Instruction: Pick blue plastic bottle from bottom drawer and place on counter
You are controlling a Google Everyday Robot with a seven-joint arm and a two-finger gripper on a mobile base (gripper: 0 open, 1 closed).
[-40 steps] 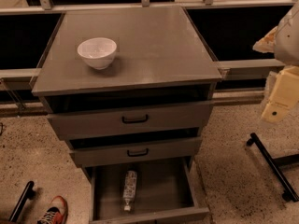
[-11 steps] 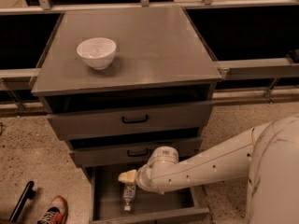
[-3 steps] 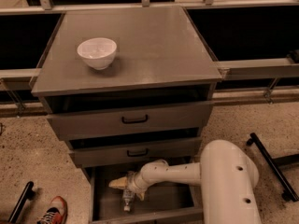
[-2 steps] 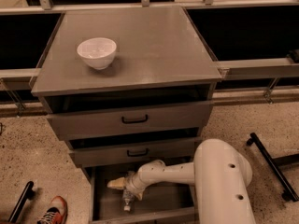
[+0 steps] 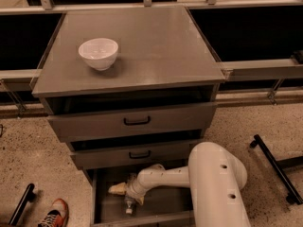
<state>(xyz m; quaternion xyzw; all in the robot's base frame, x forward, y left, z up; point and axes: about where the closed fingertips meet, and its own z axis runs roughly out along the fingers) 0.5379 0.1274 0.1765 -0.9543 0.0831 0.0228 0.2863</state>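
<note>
The small clear plastic bottle (image 5: 128,206) with a white cap lies in the bottom drawer (image 5: 163,203), a deep plain grey metal tray pulled out at the foot of a three-drawer cabinet. Only its capped end shows, pointing toward the drawer's front edge; the rest of the bottle is hidden under the robot's wrist. The tool (image 5: 127,193), pale tan at its tip, sits low inside the drawer on the left side, directly over the bottle. It is fully open and has not closed on the bottle. The smooth white robot arm (image 5: 208,178) reaches in from the lower right, its thick rounded upper section covering the drawer's right-hand corner.

Above, the middle grey drawer (image 5: 137,156) and the top grey drawer (image 5: 135,123), each with a black handle, stand slightly out from the cabinet. The flat grey square worktop (image 5: 161,46) carries a round white bowl (image 5: 98,53) near its left side, upright and well apart from the drawer below.

The cabinet stands on a speckled beige floor (image 5: 28,150). A red and white shoe (image 5: 53,213) shows at the lower left, beside a black bar (image 5: 21,205). A black metal stand leg (image 5: 274,167) lies on the floor to the right.
</note>
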